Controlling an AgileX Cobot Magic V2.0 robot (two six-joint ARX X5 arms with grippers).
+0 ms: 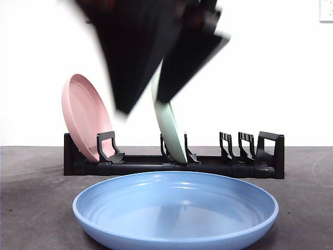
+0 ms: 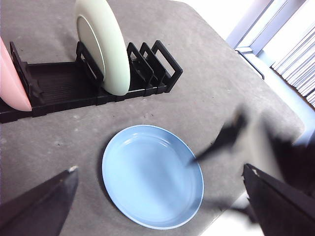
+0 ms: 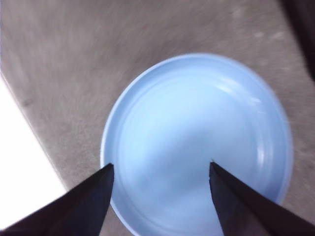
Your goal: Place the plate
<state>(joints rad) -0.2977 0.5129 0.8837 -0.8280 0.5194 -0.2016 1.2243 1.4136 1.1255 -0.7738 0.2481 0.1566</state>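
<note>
A blue plate (image 1: 175,208) lies flat on the grey table in front of the black rack (image 1: 171,165). My right gripper (image 3: 160,164) hangs open right above this plate (image 3: 197,142), holding nothing. The front view shows it as a big blurred dark shape (image 1: 143,106) coming down from above. In the left wrist view it is a dark smear (image 2: 229,137) at the plate's rim. My left gripper (image 2: 160,168) is open and empty, high over the blue plate (image 2: 152,176).
A pink plate (image 1: 83,115) stands on edge at the rack's left end. A pale green plate (image 1: 169,127) stands in a middle slot. Several slots (image 1: 237,148) on the right hold nothing. The table edge (image 2: 216,223) runs close to the blue plate.
</note>
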